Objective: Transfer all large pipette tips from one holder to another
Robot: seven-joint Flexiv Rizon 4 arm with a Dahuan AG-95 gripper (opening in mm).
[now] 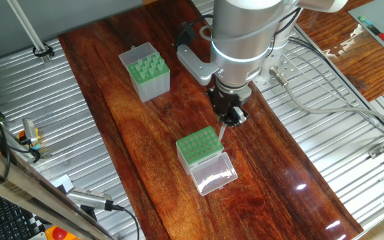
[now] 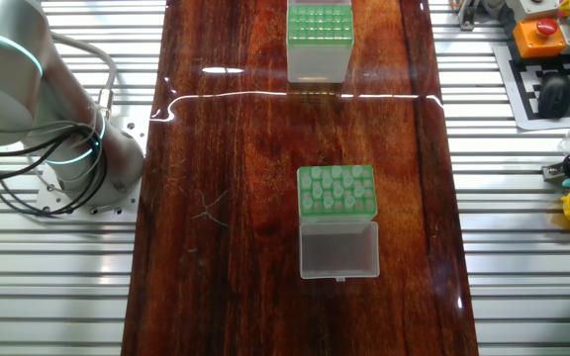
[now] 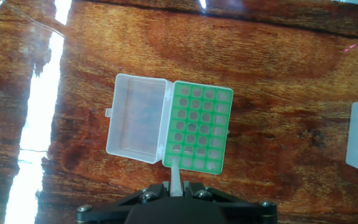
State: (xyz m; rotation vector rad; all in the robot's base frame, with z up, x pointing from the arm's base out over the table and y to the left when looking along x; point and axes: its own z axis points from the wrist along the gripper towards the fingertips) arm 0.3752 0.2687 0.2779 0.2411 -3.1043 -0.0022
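A single large pipette tip is held pinched between the closed fingers of the gripper, point down, poised over the near edge of the shorter lidded box, whose clear lid lies open alongside. Its holes appear mostly unfilled. Many tips can be seen standing in the taller grey-sided box, close together, so most transfers are judged outstanding.
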